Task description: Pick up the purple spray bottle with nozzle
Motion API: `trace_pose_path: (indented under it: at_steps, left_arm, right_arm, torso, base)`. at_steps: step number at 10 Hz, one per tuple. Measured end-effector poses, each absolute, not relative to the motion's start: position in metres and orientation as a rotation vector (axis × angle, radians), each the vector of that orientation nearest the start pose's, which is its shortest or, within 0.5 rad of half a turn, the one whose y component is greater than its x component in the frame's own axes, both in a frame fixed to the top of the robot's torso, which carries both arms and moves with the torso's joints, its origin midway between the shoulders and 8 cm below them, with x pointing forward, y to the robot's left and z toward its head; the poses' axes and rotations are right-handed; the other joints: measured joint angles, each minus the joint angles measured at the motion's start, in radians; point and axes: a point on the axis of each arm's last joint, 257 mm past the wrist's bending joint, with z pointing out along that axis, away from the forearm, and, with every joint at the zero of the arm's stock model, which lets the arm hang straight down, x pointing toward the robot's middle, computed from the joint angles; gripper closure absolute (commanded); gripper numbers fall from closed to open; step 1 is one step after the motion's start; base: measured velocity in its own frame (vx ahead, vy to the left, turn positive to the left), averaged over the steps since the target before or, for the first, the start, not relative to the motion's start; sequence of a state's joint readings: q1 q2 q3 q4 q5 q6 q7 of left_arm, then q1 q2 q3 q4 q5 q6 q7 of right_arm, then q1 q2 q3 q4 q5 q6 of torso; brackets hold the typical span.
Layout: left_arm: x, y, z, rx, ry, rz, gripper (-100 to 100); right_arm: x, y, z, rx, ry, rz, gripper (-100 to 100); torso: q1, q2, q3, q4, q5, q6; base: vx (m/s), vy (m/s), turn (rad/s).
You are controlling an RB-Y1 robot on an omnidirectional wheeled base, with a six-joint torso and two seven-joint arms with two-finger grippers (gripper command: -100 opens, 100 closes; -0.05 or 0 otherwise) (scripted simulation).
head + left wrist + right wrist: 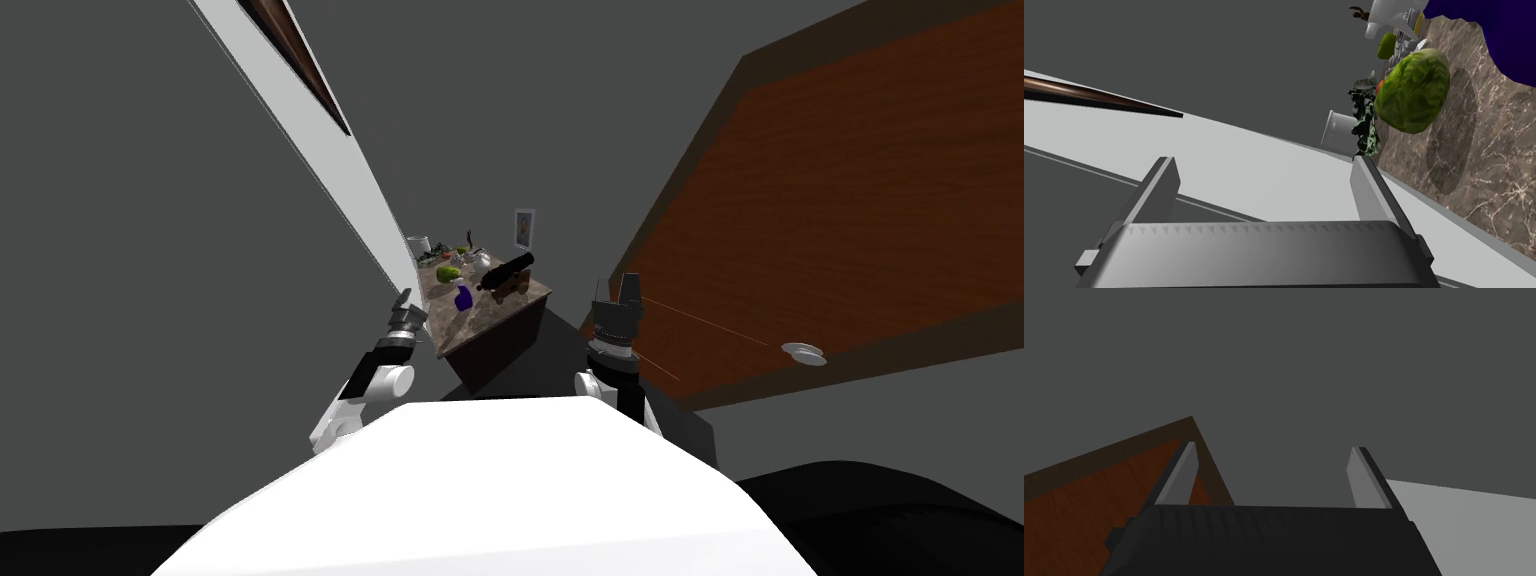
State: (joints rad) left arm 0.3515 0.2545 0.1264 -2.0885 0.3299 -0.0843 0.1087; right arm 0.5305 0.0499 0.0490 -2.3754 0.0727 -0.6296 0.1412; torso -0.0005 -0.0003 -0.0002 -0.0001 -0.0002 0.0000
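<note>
Marble-topped table (482,318) ahead, purple spray bottle (463,298) standing near its front, just beside a green leafy head (448,273). My left gripper (405,312) hovers at the table's edge, fingers spread, empty; right gripper (625,290) likewise spread. Reach, grasp and lift all remain.

The brown marbled counter (492,312) carries a purple spray bottle (463,298) near its middle, with a green leafy head (1413,90) just beside it. A long black piece (508,270), perhaps a toy cannon, lies near one edge. A white cup (1338,129) and dark green leaves (1364,120) sit at the far end
</note>
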Motion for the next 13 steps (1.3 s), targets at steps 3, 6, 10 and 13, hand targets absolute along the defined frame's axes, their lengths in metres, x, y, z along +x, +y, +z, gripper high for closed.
trace_pose_path:
  at_steps: [3, 6, 10, 13]
  left_arm:
    - [0.445, 0.367, -0.108, -1.197, 0.920, -1.333, -100]
    - [0.456, 0.381, -0.127, -1.273, 0.948, -1.310, -100]
    - [0.466, 0.410, -0.152, -1.404, 0.981, -1.268, -100]
    - [0.473, 0.438, -0.174, -1.518, 0.999, -1.231, -100]
  right_arm:
    - [0.300, -0.256, 0.078, 0.451, 0.501, 1.194, 0]
    - [0.300, -0.256, 0.078, 0.451, 0.501, 1.194, 0]
    - [0.300, -0.256, 0.078, 0.451, 0.501, 1.194, 0]
    - [0.300, -0.256, 0.078, 0.451, 0.501, 1.194, 0]
  torso:
    - [0.000, 0.000, 0.000, 0.000, 0.000, 0.000]
    - [0.000, 0.000, 0.000, 0.000, 0.000, 0.000]
    - [0.000, -0.001, 0.000, 0.000, 0.000, 0.000]
    - [0.000, -0.001, 0.000, 0.000, 0.000, 0.000]
  base:
    - [0.009, -0.014, -0.070]
    - [0.006, -0.007, -0.053]
    - [0.013, -0.014, -0.073]
    - [0.017, -0.016, -0.068]
